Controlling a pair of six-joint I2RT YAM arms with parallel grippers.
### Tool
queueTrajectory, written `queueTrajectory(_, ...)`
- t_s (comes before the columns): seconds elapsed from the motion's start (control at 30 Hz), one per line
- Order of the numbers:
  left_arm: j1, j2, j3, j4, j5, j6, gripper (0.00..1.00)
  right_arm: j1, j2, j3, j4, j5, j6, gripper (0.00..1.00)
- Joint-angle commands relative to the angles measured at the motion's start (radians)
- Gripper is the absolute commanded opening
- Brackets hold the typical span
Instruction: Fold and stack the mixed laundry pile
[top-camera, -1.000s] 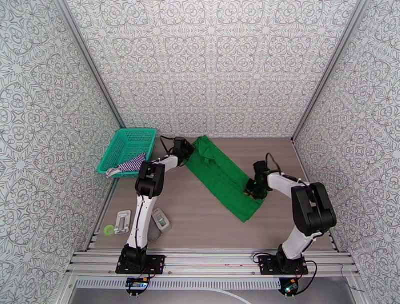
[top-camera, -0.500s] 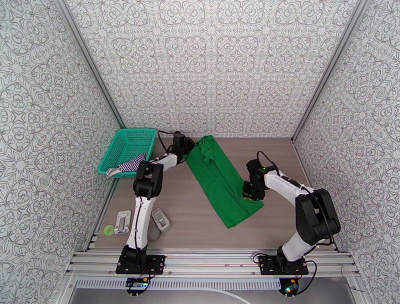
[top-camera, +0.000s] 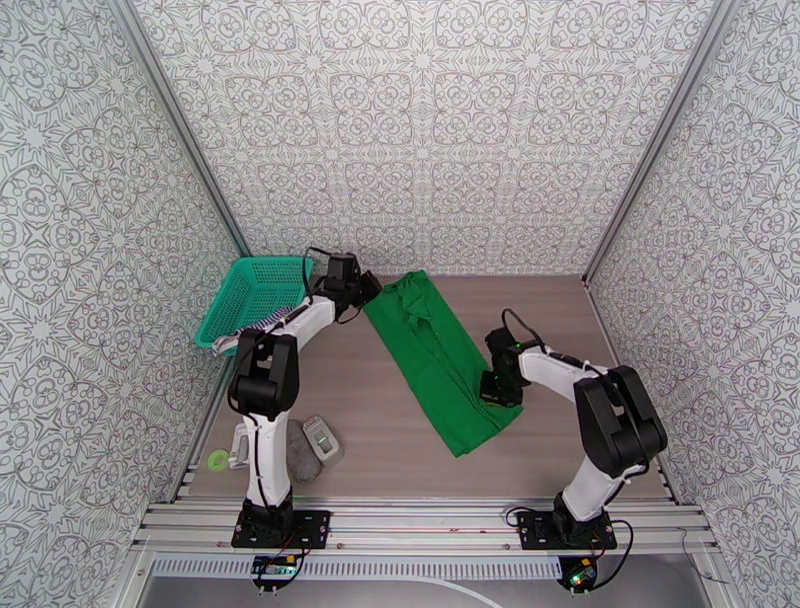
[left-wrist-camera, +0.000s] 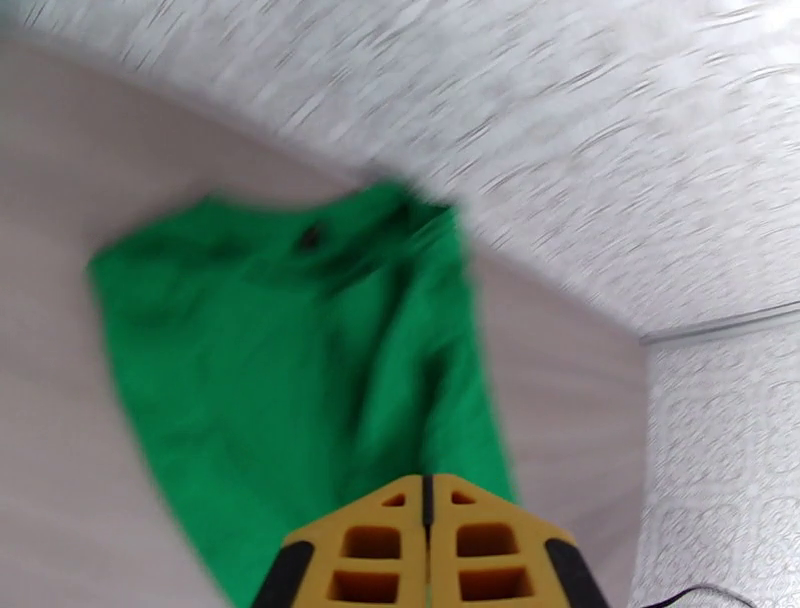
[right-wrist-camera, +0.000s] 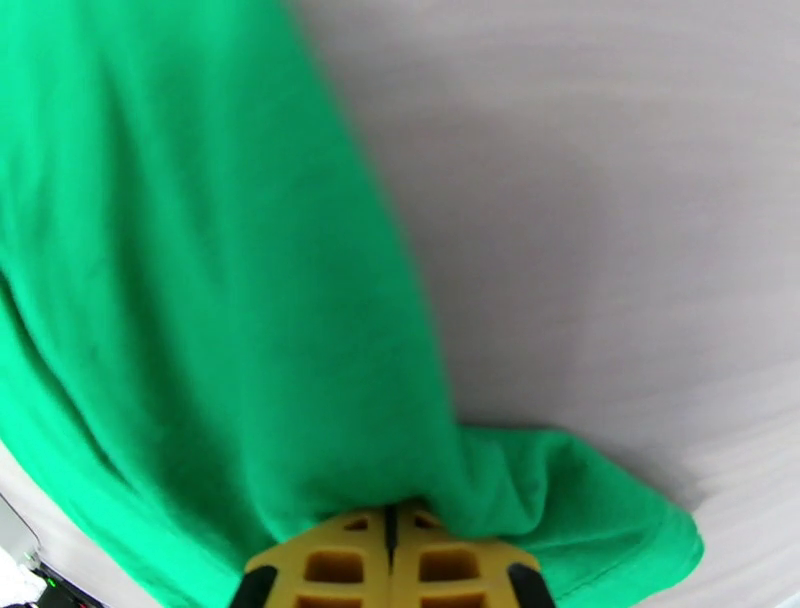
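Observation:
The bright green shirt (top-camera: 432, 352) lies in a long diagonal band across the table, and it shows in the left wrist view (left-wrist-camera: 290, 360) and in the right wrist view (right-wrist-camera: 200, 300). My right gripper (top-camera: 497, 390) is shut on the shirt's right edge near its front end, where cloth bunches around the yellow fingertips (right-wrist-camera: 390, 515). My left gripper (top-camera: 362, 287) hovers by the shirt's far left corner. It is shut (left-wrist-camera: 427, 490), and I see no cloth pinched in it. The striped top (top-camera: 276, 318) hangs over the basket's near rim, partly behind the left arm.
The teal mesh basket (top-camera: 250, 285) stands at the far left against the wall. Small grey objects (top-camera: 320, 442) and a green ring (top-camera: 217, 460) lie near the left arm's base. Bare table shows to the right of the shirt (top-camera: 570, 310).
The right gripper closed on the shirt and pulled its near end to the left. The left arm swung back and left toward the basket.

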Motion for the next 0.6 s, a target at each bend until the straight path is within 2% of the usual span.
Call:
queueTrajectory(0.0, 0.014, -0.036, -0.014, -0.110, 0.056, 0.055, 0.04, 0.082, 0.013, -0.129, -0.032, -0.057, 0.066, 0.00)
queueTrajectory(0.23, -0.015, 0.015, 0.038, -0.173, 0.097, 0.093, 0.04, 0.262, -0.051, -0.183, -0.001, -0.082, 0.152, 0.00)
queueTrajectory(0.4, -0.084, 0.122, 0.160, -0.175, 0.092, 0.068, 0.04, 0.282, -0.138, -0.151, -0.073, -0.031, 0.180, 0.00)
queueTrajectory(0.57, -0.161, 0.255, 0.347, -0.185, -0.001, 0.007, 0.02, 0.274, -0.213, -0.063, -0.219, 0.070, 0.114, 0.00)
